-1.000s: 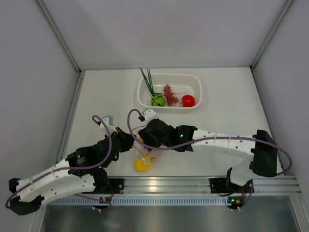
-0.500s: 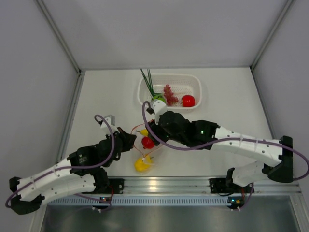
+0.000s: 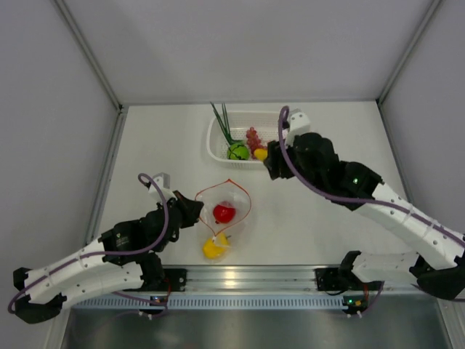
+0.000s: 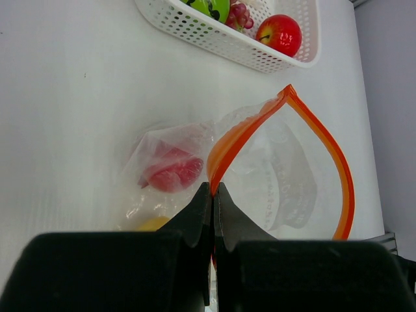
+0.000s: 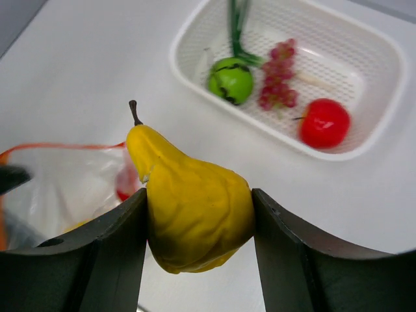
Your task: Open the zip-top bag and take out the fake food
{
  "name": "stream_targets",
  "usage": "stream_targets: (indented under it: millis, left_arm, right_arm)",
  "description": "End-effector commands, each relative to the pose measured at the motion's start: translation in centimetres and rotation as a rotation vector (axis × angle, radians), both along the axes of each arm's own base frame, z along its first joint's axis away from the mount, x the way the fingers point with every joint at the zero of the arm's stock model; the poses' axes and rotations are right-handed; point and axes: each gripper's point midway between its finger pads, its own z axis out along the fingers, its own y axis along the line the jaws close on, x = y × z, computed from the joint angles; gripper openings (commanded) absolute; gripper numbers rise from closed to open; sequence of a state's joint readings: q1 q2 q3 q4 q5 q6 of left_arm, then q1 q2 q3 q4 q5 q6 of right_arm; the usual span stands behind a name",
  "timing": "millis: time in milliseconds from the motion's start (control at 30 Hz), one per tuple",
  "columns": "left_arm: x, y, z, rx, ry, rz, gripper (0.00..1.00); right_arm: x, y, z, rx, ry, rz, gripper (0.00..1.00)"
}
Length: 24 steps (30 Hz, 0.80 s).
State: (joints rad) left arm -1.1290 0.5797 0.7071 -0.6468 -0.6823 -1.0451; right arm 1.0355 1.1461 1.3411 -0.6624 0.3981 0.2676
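The clear zip-top bag (image 3: 227, 211) lies open near the front of the table, its orange-red zip strip (image 4: 224, 148) spread in a loop. A red fruit (image 3: 224, 213) and a yellow fruit (image 3: 213, 249) are still inside it. My left gripper (image 4: 213, 195) is shut on the zip strip at the left side of the bag's opening. My right gripper (image 5: 198, 224) is shut on a yellow pear (image 5: 188, 205) and holds it in the air near the white basket (image 3: 290, 120). The pear also shows in the top view (image 3: 260, 153). The basket holds a green ball (image 5: 231, 80), grapes (image 5: 278, 92), green stalks (image 5: 237, 26) and a red fruit (image 5: 324, 122).
The white basket (image 5: 195, 39) stands at the back middle of the table. Grey walls close in the table on the left, back and right. An aluminium rail (image 3: 247, 276) runs along the near edge between the arm bases.
My right gripper has lifted the yellow pear out of the bag and carried it back and right to the basket. The left gripper keeps its hold on the zip strip.
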Motion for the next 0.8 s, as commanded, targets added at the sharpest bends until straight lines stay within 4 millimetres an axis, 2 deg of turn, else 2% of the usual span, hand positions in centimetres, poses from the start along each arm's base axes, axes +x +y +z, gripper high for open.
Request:
stream_targets:
  millis: [0, 33, 67, 133, 167, 267, 333, 367, 400, 433, 467, 633, 767]
  left_arm:
    - [0.3, 0.1, 1.6, -0.043, -0.035, 0.018, 0.0]
    - [0.4, 0.0, 1.7, -0.045, -0.036, 0.019, 0.0]
    - [0.4, 0.1, 1.8, -0.048, -0.038, 0.02, 0.0]
    - [0.4, 0.0, 2.0, -0.045, -0.042, 0.019, 0.0]
    - [0.5, 0.2, 1.9, -0.038, -0.045, 0.024, 0.0]
    - [0.5, 0.1, 1.8, -0.027, -0.045, 0.022, 0.0]
    - [0.5, 0.0, 1.7, -0.032, -0.039, 0.019, 0.0]
    - [0.4, -0.2, 1.7, -0.034, -0.035, 0.013, 0.0]
    - [0.3, -0.3, 2.0, -0.041, -0.034, 0.004, 0.0]
    - [0.2, -0.5, 2.0, -0.042, -0.032, -0.007, 0.0]
    - [-0.1, -0.9, 2.2, -0.053, -0.024, -0.031, 0.0]
    - [-0.4, -1.4, 2.8, -0.068, -0.019, -0.059, 0.0]
    - [-0.4, -1.5, 3.2, -0.062, -0.023, -0.067, 0.0]
  right_arm:
    - [5.3, -4.8, 0.1, 0.002, -0.023, -0.183, 0.31]
    - [6.6, -5.0, -0.8, -0.015, -0.005, -0.202, 0.31]
    - [8.3, -6.6, -1.3, -0.021, 0.006, -0.257, 0.31]
    - [10.7, -6.8, -1.4, 0.007, 0.004, -0.284, 0.31]
    - [12.6, -7.4, -2.9, -0.015, 0.034, -0.324, 0.31]
    - [16.9, -8.1, -4.6, -0.053, 0.052, -0.393, 0.31]
    - [19.2, -7.9, -4.4, -0.056, 0.034, -0.398, 0.31]
    - [20.8, -8.0, -6.5, -0.084, 0.07, -0.407, 0.31]
    - [21.7, -7.7, -7.1, -0.099, 0.079, -0.375, 0.31]
    - [22.8, -7.3, -6.6, -0.092, 0.065, -0.364, 0.32]
    - [24.2, -7.3, -9.0, -0.123, 0.106, -0.368, 0.32]
    - [28.5, -5.8, -12.9, -0.131, 0.173, -0.361, 0.31]
    - [30.9, -4.9, -15.3, -0.158, 0.175, -0.348, 0.41]
